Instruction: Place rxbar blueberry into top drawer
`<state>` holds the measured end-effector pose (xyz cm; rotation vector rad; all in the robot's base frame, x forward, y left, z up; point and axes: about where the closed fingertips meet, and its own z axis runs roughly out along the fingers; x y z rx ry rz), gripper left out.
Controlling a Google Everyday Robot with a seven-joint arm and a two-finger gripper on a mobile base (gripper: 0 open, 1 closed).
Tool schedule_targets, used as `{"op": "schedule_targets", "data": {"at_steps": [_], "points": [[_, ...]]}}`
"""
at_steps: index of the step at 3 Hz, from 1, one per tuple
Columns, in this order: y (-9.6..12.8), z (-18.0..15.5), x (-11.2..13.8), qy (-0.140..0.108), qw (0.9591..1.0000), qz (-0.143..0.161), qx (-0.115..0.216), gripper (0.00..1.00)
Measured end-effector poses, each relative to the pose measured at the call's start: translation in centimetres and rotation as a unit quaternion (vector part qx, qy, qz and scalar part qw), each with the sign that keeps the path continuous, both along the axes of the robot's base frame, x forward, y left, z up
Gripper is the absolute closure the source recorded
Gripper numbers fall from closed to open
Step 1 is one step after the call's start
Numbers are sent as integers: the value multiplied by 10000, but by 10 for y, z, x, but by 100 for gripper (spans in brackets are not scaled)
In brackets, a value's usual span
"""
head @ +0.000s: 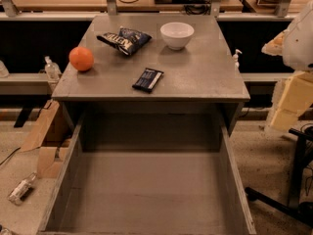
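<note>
The rxbar blueberry (147,79) is a small flat dark bar with pale stripes. It lies on the grey cabinet top (205,77), near the middle and a little toward the front edge. The top drawer (146,190) is pulled fully open below it, a wide grey box with tall side walls and a bare flat bottom. My gripper (275,44) shows only partly at the right edge of the camera view. It sits on the white arm, well above the cabinet top, well to the right of the bar and touching nothing.
On the cabinet top are an orange (81,58) at the left, a crinkled dark blue snack bag (123,39) at the back, and a white bowl (177,35) at the back right. Cardboard (46,131) and a bottle (20,188) lie on the floor at left. A black stand (293,180) is at right.
</note>
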<state>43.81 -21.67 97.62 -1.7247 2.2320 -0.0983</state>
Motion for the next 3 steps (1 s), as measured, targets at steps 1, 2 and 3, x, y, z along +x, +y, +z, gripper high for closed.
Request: {"op": "schedule_targets", "data": {"at_steps": [1,2,3], "points": [[0,0,0,-1,10000,-1,2,0],[8,-4,25,-6,9993,-123,350,0],[23,-16,62,238,9942,-503,920,0]]}}
